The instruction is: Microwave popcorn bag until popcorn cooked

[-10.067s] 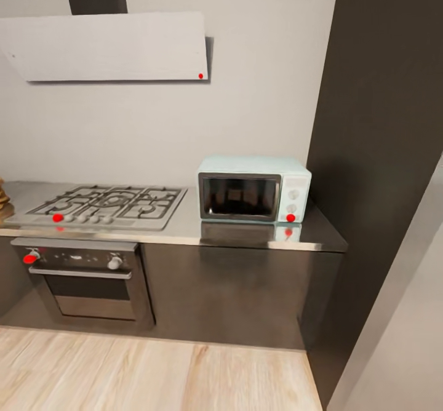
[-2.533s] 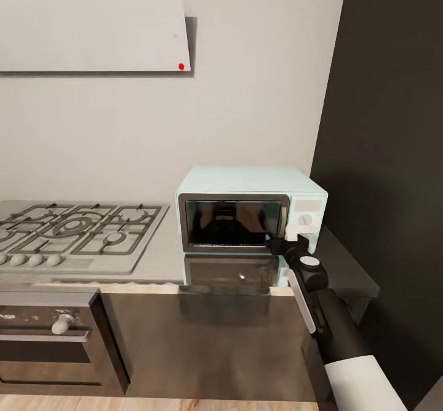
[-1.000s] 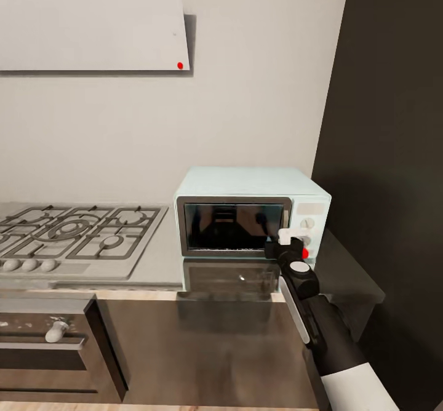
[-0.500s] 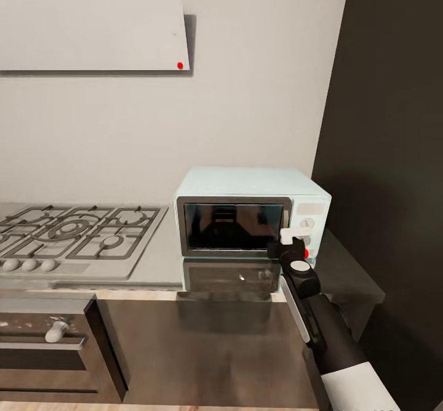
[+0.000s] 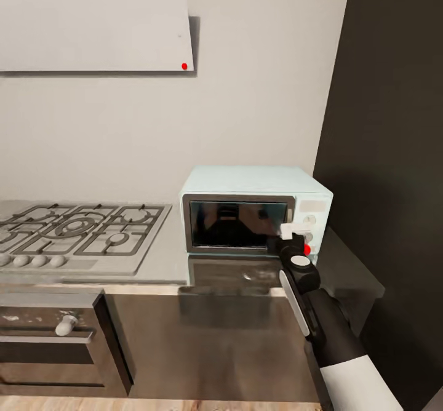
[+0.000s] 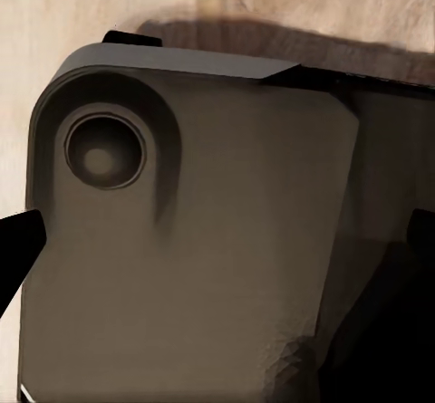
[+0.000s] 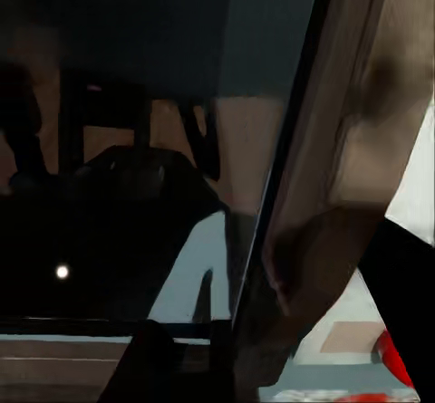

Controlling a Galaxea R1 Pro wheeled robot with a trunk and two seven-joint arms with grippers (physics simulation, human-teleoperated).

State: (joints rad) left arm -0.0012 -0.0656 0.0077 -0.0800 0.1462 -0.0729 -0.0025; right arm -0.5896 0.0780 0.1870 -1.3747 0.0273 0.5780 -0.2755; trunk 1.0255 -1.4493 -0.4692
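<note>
the microwave is seen right of centre in the head view, set on the countertop with its back near the grey wall and its right side near the tall dark cabinet. its long axis is laid across the frame, left to right, and its dark glass door is turned toward the camera. the door is seen shut. the white control panel is placed at the right end of the front, with a pale knob and a red dot low on it. no brand, label or legible writing can be made out on the microwave.

the right gripper is held at the seam between the door's right edge and the panel, at or touching the front; whether its jaws are parted or closed cannot be told, since they are hidden behind the wrist. in the right wrist view the dark glass is shown close up beside the dark grey-brown door frame, with a red patch on the white control panel at the lower right of the view.

the gas hob is found at the left of the head view, well apart from the microwave, with the oven below it at lower left and the white hood at upper left, a red dot at its lower right corner.

in the left wrist view a dark grey robot part is shown over light wood floor; the state of the left gripper cannot be told.
</note>
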